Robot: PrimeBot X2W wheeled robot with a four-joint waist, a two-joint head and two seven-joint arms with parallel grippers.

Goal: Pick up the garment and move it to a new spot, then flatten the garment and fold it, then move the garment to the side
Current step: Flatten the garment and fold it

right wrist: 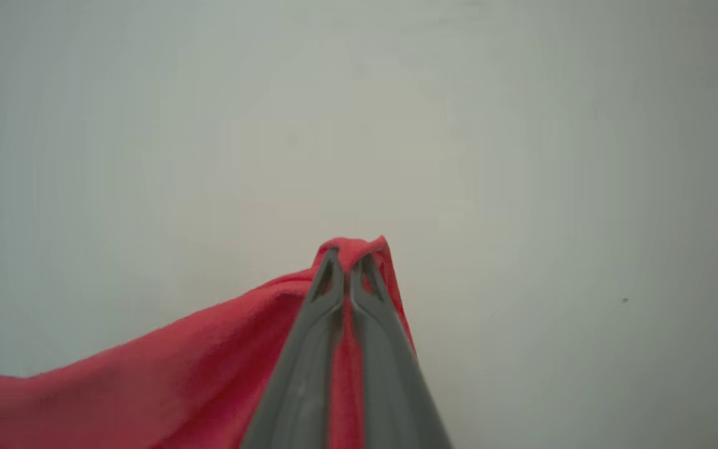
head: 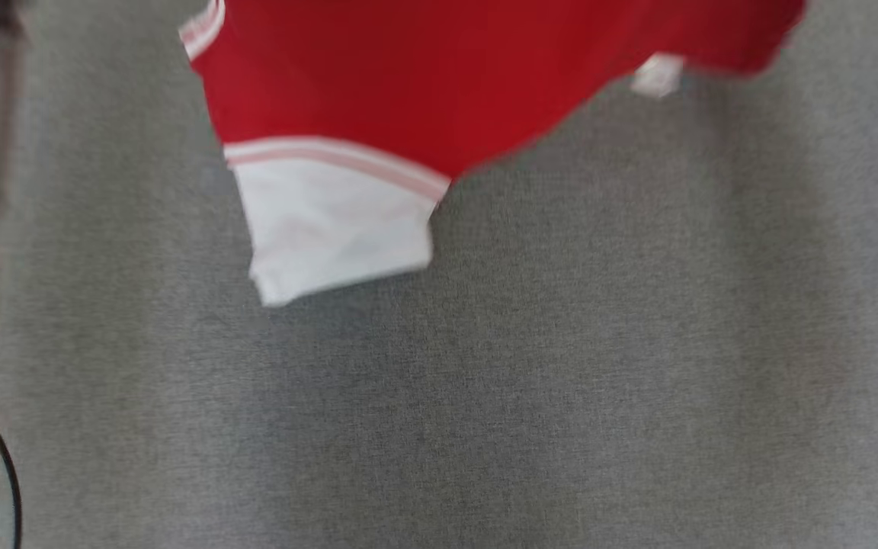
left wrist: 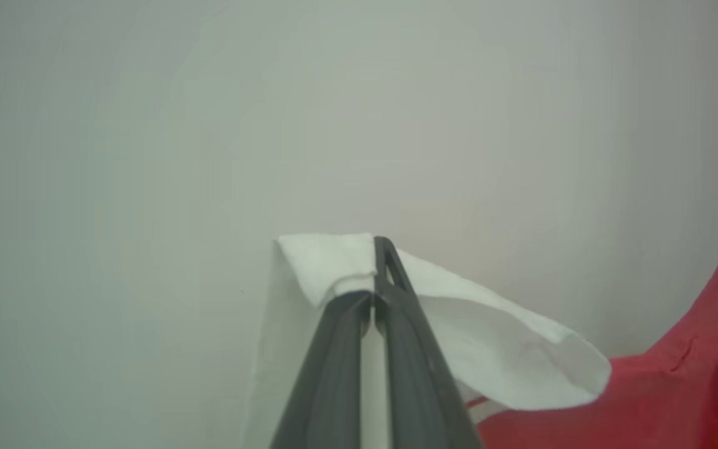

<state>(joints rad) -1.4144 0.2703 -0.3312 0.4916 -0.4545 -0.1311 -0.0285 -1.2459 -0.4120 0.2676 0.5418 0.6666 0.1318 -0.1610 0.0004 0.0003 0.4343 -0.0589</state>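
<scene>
Holds the garment [head: 408,91] up across the top of the head view, over the grey surface [head: 576,381]. Seems to hang clear of that surface, though the blur in the head view makes this hard to confirm. Pinches a folded edge of the white sleeve [left wrist: 508,349] in the left gripper [left wrist: 374,274], closed tight on the cloth. Pinches a peak of red fabric in the right gripper [right wrist: 349,262], likewise closed with cloth between the fingers.

Judging by this, sits in the carry to the new spot, with flattening and folding yet to come.

To do it well:
- Keep both pinches firm, since the left grip has only a thin sleeve fold and could probably slip under a sharp tug.
- Hold the two grips level and well apart, to keep the upper edge stretched without straining it.
- Lower slowly at the new spot and let the hanging sleeve touch down first.
- Draw back across the surface while lowering, to lay the red body out flat rather than in a heap.
- Release only once fully laid down.
</scene>
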